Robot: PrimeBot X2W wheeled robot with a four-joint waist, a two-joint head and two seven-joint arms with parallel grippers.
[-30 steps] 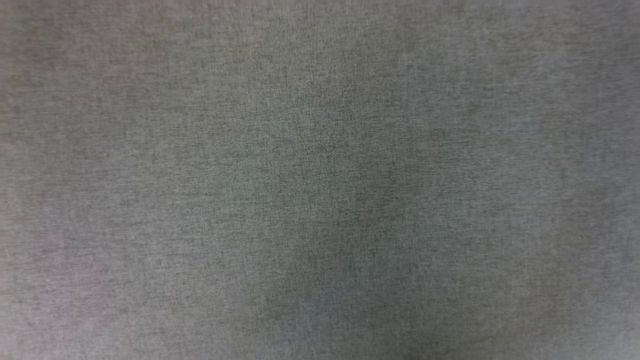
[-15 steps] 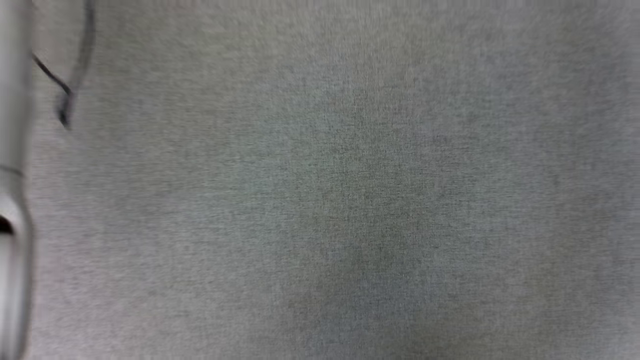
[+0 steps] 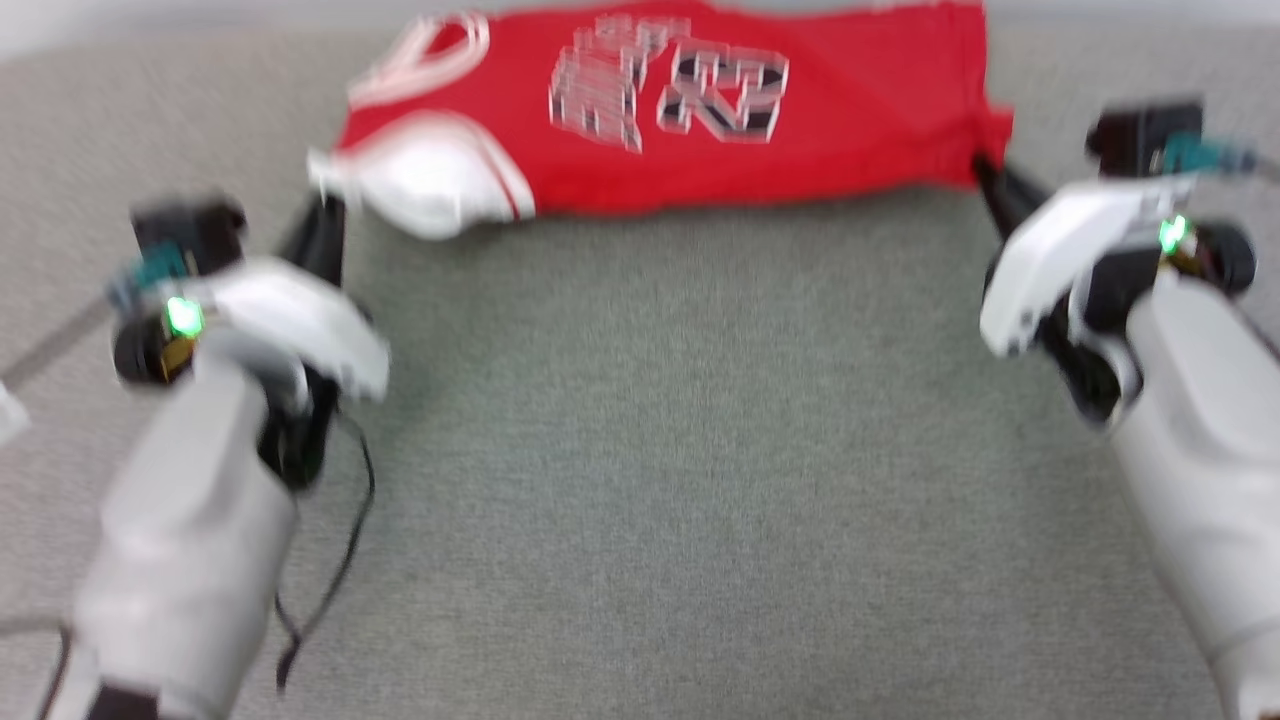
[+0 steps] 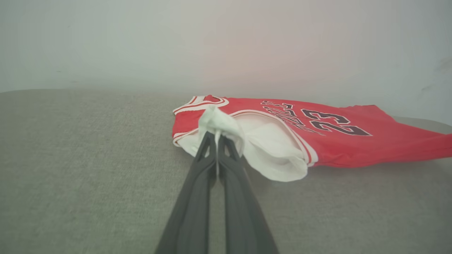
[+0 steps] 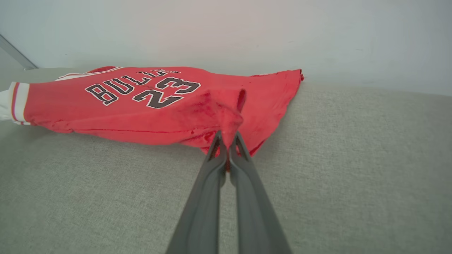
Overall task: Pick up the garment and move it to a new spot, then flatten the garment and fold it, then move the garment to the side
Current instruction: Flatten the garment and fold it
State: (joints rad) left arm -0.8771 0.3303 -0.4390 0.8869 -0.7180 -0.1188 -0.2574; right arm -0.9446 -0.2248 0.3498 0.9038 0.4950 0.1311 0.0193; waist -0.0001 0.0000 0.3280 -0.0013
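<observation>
Red Bulls 23 jersey [image 3: 800, 120] is lying stretched along the top centre of the head view on the gray fabric tabletop [image 3: 650, 450]. At upper left, the left tool [image 4: 216, 135] is clamping shut on its white sleeve edge. At upper right, the right tool [image 5: 227, 135] is pinching the red hem corner.

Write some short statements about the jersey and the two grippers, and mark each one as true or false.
1. The left gripper is shut on a white part of the garment. True.
2. The right gripper is open, apart from the garment. False: it is shut on a red corner of it.
3. The garment shows the number 23. True.
4. Under the garment is a wooden floor. False: it is a grey woven surface.
</observation>
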